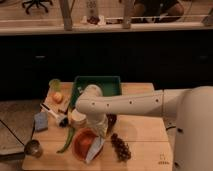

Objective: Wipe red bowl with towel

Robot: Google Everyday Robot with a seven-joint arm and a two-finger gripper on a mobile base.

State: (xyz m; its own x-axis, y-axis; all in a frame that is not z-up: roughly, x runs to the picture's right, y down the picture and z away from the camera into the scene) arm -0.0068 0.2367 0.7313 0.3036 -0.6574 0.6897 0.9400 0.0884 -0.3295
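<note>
claw (101,131) over red bowl (80,143), towel (95,149) across bowl's right rim, claw's hold cannot be told

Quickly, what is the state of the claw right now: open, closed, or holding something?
Claw: just above the red bowl, at the upper end of the towel; open or closed cannot be told.

Off-white cylindrical arm (125,104): smooth shell, rounded joint cap, row of small dark dots along the link. Bulky white shoulder housing (192,125) on the right. Pale off-white gripper (100,128) at the arm tip, just over the light wooden worktop (147,137).
</note>
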